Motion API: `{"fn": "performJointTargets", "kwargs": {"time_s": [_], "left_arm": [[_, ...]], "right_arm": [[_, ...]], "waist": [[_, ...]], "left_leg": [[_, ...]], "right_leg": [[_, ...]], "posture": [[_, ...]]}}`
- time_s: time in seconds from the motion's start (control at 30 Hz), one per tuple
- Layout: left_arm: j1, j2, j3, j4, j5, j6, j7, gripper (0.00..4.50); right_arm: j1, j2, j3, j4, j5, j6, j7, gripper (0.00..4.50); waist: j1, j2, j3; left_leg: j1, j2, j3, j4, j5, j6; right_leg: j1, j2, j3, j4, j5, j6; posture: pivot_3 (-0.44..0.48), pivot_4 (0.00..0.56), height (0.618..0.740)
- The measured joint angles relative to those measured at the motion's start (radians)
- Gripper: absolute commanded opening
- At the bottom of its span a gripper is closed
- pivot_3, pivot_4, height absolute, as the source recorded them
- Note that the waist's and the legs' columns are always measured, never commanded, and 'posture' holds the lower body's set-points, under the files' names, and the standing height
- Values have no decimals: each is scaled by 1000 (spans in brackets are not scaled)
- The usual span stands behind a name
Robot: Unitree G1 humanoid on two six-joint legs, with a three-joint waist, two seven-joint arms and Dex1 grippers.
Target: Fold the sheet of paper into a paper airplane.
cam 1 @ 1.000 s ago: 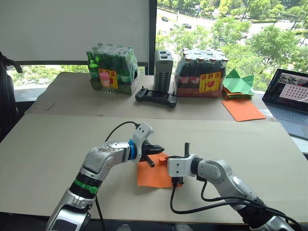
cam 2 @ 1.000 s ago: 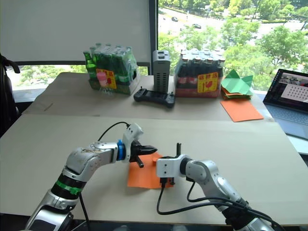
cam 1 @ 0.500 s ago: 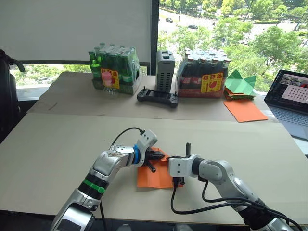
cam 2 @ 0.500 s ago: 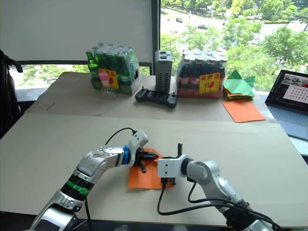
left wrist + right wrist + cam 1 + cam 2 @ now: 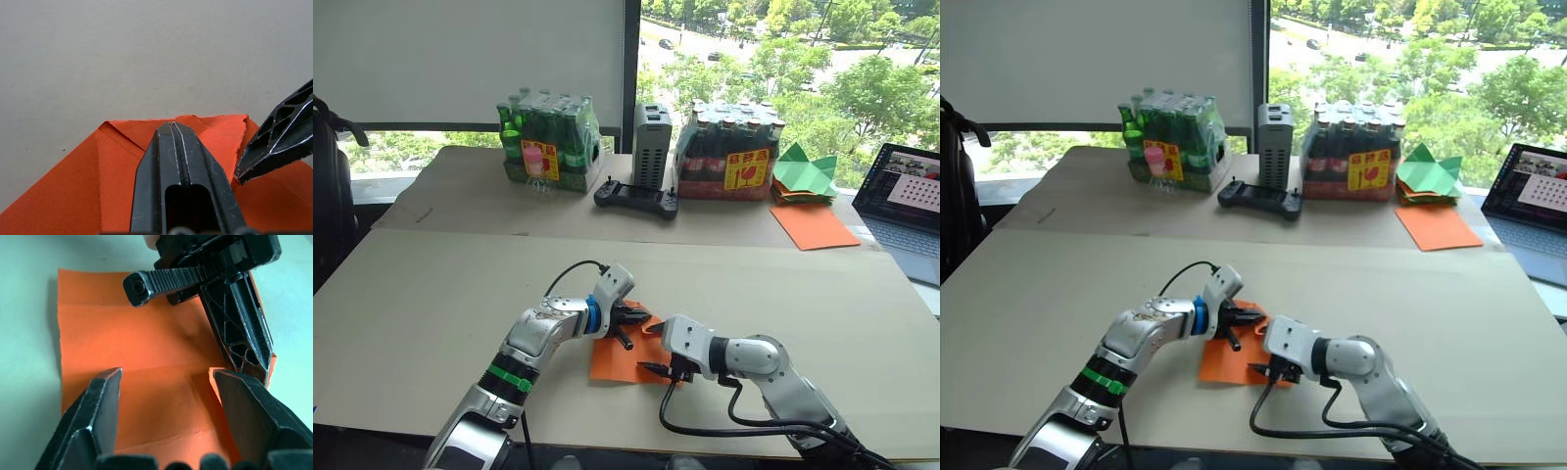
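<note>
Your small bright orange creased sheet of paper [image 5: 625, 357] lies flat on the beige cardboard-covered table [image 5: 431, 294], near its front edge, with one far corner already folded in to a diagonal flap. Your left hand [image 5: 641, 323] rests over the far part of the sheet; its wrist view shows the two black fingers pressed together, their tips lying on the paper right at the folded top edge. Your right hand [image 5: 166, 377] is low over the near right part of the sheet, its fingers spread wide apart with bare orange paper between them, holding nothing; one left fingertip sits just beside the right hand's far finger. Well apart, at the back of the table, you have a shrink-wrapped pack of green bottles [image 5: 546, 147], a grey upright box [image 5: 649, 145], a black handheld controller [image 5: 635, 200], a pack of dark bottles [image 5: 726, 162], a stack of green paper shapes [image 5: 803, 174], a larger smooth orange sheet [image 5: 813, 223] and an open laptop [image 5: 906, 201].
</note>
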Motion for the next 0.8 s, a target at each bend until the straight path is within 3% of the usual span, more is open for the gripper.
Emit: {"fn": "performJointTargets", "kwargs": {"time_s": [0.03,0.13,0.37,0.8], "left_arm": [[0,-1,1,0,0,0,0,0],[0,-2,2,1,2,0,-1,0],[0,-3,5,1,5,2,-3,0],[1,-6,10,-5,12,14,-3,0]], "right_arm": [[0,14,-23,-2,32,35,-8,3257],[-6,60,-82,-1,99,112,-51,2458],[-13,58,-105,27,129,149,-106,84],[-13,49,-58,82,88,138,-198,84]], "waist": [[0,0,0],[0,0,0],[0,0,0],[-2,0,0]], "left_leg": [[0,0,0,0,0,0],[0,0,0,0,0,0],[0,0,0,0,0,0],[0,0,0,0,0,0]], "right_leg": [[0,0,0,0,0,0],[0,0,0,0,0,0],[0,0,0,0,0,0],[0,0,0,0,0,0]], "posture": [[0,150,740],[0,150,740],[0,150,740],[0,150,740]]}}
